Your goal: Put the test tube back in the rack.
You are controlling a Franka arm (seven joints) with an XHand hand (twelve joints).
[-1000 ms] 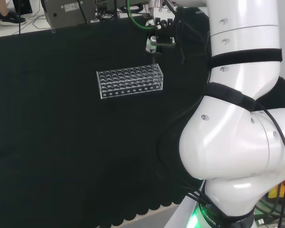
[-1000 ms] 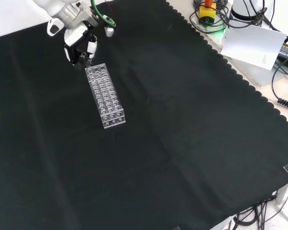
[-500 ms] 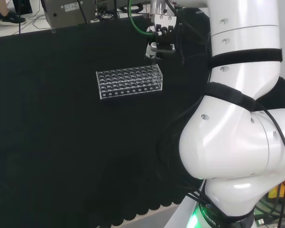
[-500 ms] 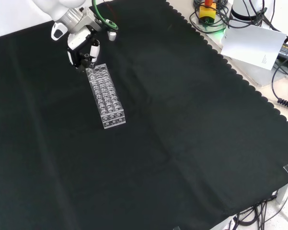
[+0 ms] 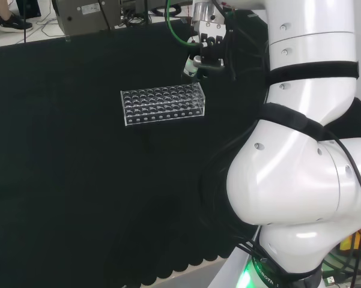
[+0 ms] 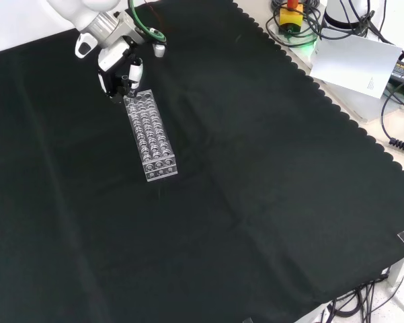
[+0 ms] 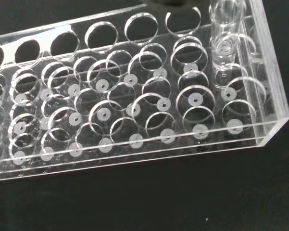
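Head view, left to right: wide bare cloth on the counter left of and below the rack, lots of free room there. Rack is clear, long axis running across the view, sitting alone on the cloth. Hand hangs just above the rack's right end, close to the far right corner. Arm links take up the right side of the view, so little room on that side.

Front view: rack runs top to bottom, slightly slanted. Hand is at its upper end, coming in from the top left. Cloth to the right of the rack is open all the way to the scalloped edge; paper sheet and cables lie off the cloth at top right, well apart from the rack.

Wrist view: rack holes mostly open. Tube stands upright in the last column by the rack's end wall, lower end inside a hole, right next to the corner. Very little margin between tube and end wall.

Hand's fingers are curled in around the tube's top, pinching it as far as the head and front views show; the tube itself is barely visible there.
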